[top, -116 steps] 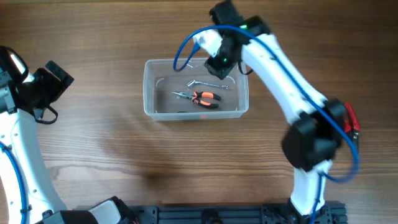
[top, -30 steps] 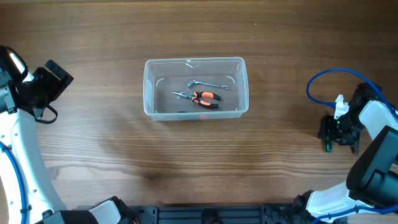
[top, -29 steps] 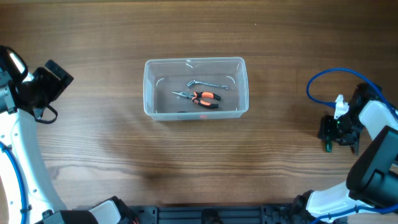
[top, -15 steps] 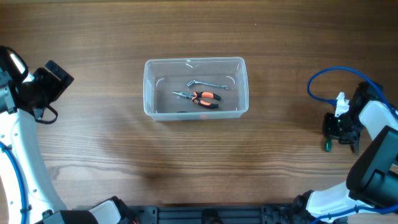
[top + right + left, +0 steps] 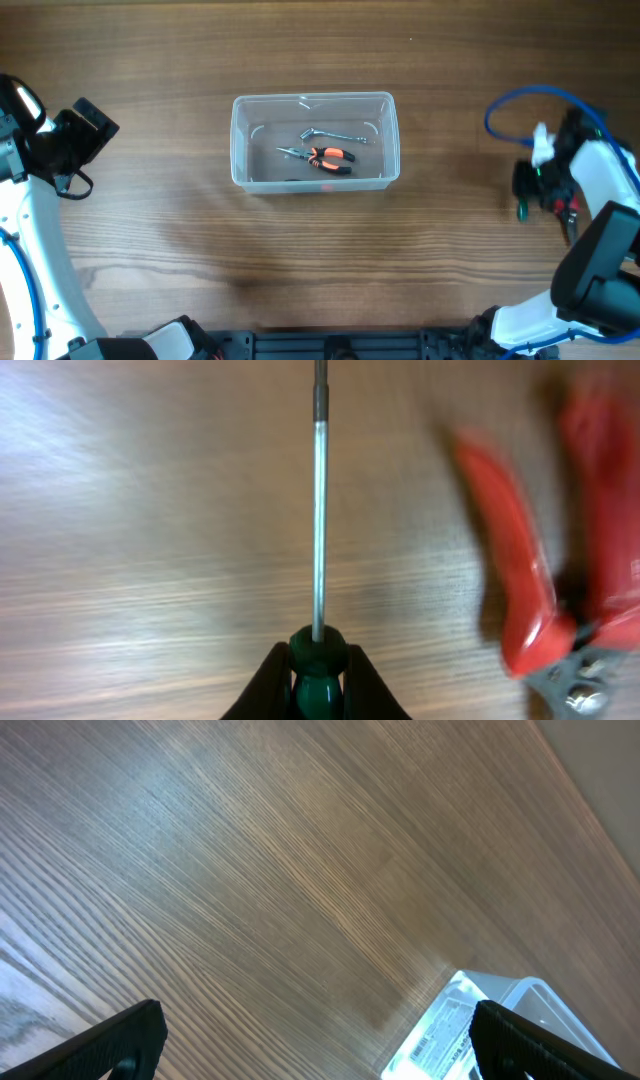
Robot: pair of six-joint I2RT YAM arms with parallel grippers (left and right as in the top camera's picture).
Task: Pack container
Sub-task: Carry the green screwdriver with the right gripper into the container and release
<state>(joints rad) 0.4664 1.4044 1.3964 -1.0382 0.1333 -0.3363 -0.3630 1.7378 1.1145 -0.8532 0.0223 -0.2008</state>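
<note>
With right fingers (image 5: 268, 685) clamped on the green screwdriver (image 5: 318, 510) and left fingers (image 5: 130, 1035) spread empty, lift clear of the red pliers (image 5: 515, 590), carry level to the container (image 5: 315, 99) mid-frame, release low.

We record 1 container (image 5: 238, 140): a clear, colourless plastic tub, rectangular with rounded corners and a thin rim. It stands upright and open-topped on the wooden table (image 5: 150, 230), its long sides running left to right, a little left of centre in the overhead view. It holds 2 tools lying flat on its floor. Orange-handled pliers (image 5: 325, 157) lie near the middle with the nose pointing left. A slim silver metal tool (image 5: 335, 135) lies just beyond them, toward the far wall. In the left wrist view, 1 corner of the container (image 5: 470, 1020) shows at the lower edge and bears a white printed label.
</note>
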